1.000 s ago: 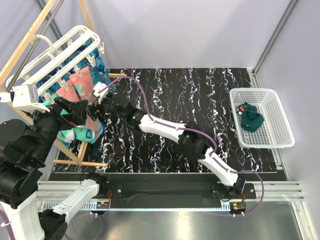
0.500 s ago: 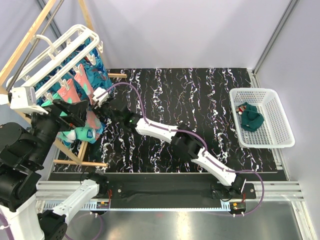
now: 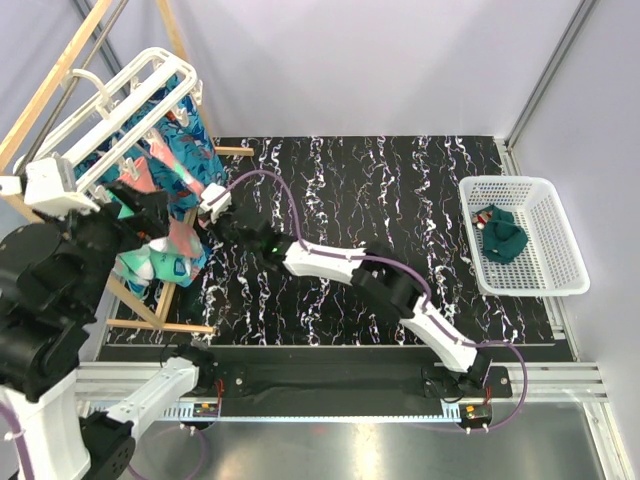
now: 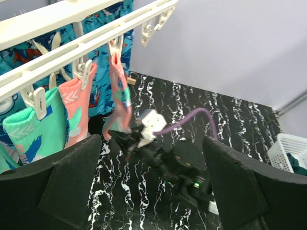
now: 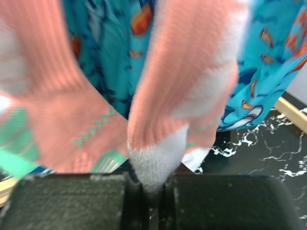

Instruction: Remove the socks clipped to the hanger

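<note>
Several soft knit socks hang at the far left from the hanger, a white plastic rectangle of parallel bars set among the slanting poles of the wooden pole frame. In the left wrist view small white clips pinch the ribbed cuffs. A mint-green sock hangs leftmost, a coral sock with white chevrons is beside it, and then comes a coral-pink sock, long and narrow. Blue patterned fabric printed with orange and white figures hangs behind them. The left gripper hovers in front of this row with its blocky matte-black fingers spread wide and nothing between them. Just to its right, the right gripper is clenched on the coral-pink sock. Its flat black pads squeeze the fuzzy white toe while the cuff is clipped to the bar above. The sock looks drawn slightly taut, though the close view is too blurred to be sure. A smooth purple cable arches over the right arm, which stretches across the table, a black slab veined with white like marble. At the far right sits a white mesh basket, rectangular with latticed walls, holding a crumpled dark teal sock with a small red and white mark.
</note>
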You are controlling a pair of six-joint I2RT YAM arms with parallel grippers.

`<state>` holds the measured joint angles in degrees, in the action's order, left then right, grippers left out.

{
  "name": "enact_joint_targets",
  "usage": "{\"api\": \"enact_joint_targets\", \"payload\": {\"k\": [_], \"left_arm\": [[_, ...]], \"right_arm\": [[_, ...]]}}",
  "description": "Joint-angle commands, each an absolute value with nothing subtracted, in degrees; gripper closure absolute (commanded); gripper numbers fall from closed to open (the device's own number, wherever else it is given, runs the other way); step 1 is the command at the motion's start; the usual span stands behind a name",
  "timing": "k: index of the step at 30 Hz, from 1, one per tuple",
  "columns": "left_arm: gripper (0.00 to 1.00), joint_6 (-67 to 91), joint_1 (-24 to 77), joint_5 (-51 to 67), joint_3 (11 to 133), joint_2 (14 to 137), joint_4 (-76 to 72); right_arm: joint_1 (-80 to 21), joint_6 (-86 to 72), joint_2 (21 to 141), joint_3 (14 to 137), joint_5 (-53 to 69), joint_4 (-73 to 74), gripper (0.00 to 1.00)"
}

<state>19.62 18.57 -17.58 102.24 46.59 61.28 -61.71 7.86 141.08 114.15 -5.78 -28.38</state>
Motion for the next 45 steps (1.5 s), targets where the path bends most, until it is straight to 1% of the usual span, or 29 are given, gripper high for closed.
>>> {"api": "enact_joint_targets", "payload": {"k": [1,6,7,10,14,16,24,36,45], "left_arm": [[0.08,20.21,18.46,-20.74,103.62,50.36,60.91],[0.10,20.04,18.37,-21.44,108.62,54.92,59.85],[0.10,19.95,18.37,-21.88,109.24,56.41,59.94],[0.11,20.91,18.46,-24.33,109.51,57.92,59.42],[0.16,23.02,18.46,-25.75,108.28,59.24,57.66],[0.18,24.25,18.46,-27.24,108.11,60.29,56.87],[0.19,27.25,18.19,-29.79,107.23,62.58,55.02],[0.19,29.97,13.45,-26.02,108.37,65.65,55.46],[0.21,30.76,11.52,-27.77,109.07,66.97,55.46]], "right_arm": [[-61.44,7.03,130.44,109.26,-3.61,-37.00,1.00],[-61.35,5.63,124.02,102.23,-0.18,-37.62,1.00],[-61.43,5.45,122.10,101.35,2.43,-37.79,1.00],[-61.26,5.10,119.28,98.62,4.04,-37.27,1.00],[-61.17,3.61,115.50,96.24,7.99,-36.39,1.00],[-61.08,2.99,114.61,95.10,8.87,-36.39,1.00],[-61.00,1.06,112.41,90.80,10.02,-38.84,1.00],[-60.47,1.41,111.71,86.84,9.75,-41.04,1.00],[-60.64,2.55,110.21,82.79,12.57,-44.56,1.00]]}}
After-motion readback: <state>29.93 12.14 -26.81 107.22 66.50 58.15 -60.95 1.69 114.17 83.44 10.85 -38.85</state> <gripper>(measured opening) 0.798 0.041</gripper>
